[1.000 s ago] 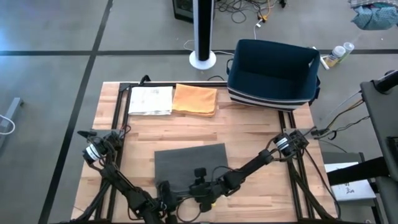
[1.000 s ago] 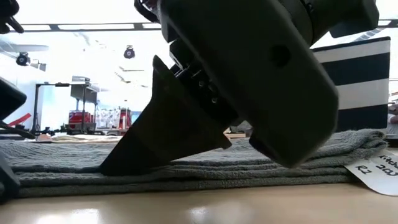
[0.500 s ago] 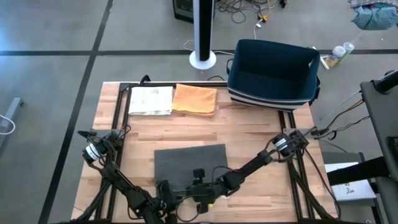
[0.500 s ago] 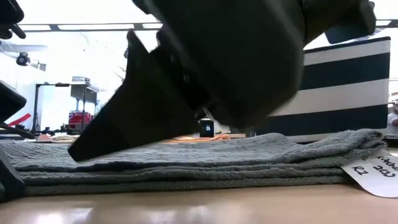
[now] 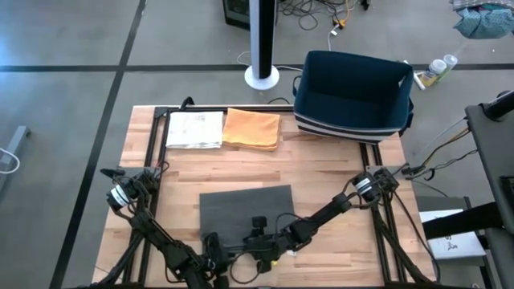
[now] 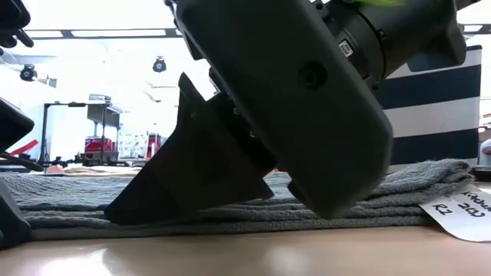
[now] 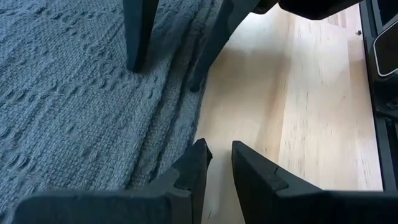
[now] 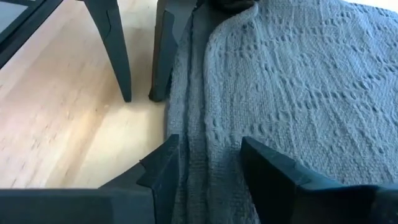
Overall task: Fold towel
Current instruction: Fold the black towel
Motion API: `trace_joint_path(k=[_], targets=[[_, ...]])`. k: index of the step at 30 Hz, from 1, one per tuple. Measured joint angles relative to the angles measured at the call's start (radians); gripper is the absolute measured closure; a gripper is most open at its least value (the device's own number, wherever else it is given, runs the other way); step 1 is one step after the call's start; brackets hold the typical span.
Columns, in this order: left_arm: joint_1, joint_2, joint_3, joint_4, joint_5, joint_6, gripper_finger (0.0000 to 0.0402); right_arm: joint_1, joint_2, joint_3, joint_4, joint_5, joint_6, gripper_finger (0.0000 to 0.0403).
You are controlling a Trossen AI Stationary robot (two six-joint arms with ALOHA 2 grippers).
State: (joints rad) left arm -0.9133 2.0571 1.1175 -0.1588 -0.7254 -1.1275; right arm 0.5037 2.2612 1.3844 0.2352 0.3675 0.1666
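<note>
At the near edge of the counter (image 5: pixel 337 172), both hands meet at the front hem of the grey towel (image 5: pixel 245 210), which lies flat in stacked layers with its long side toward the arms. The left hand (image 7: pixel 216 163) sits just off that hem over bare wood, fingers (image 7: pixel 191 169) only narrowly parted with nothing between them, likely because it has let the cloth go. Just beside it, the right hand (image 8: pixel 205 163) straddles the layered edge with its fingers spread wider; the hem runs through the gap, but the pads do not press it, so I judge it released, not gripped. A white tag (image 6: pixel 464 208) pokes out at the towel's corner. Further back, a white folded cloth (image 5: pixel 194 128) and an orange folded cloth (image 5: pixel 252 128) lie side by side, touching, seemingly parked as finished pieces, and a dark striped basket (image 5: pixel 353 96) stands at the far right corner.
</note>
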Motion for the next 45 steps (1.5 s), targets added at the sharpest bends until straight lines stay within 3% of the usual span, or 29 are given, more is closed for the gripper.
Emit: trace_joint_path(k=[21,45], targets=[[0.001,0.000,-0.001,0.003,0.001,-0.009,0.0338,-0.013,0.000,-0.006,0.031,-0.001,0.023,0.0311],[0.001,0.002,-0.002,0.005,0.002,0.002,0.0335,-0.022,0.000,0.003,0.033,-0.005,0.228,0.0373]])
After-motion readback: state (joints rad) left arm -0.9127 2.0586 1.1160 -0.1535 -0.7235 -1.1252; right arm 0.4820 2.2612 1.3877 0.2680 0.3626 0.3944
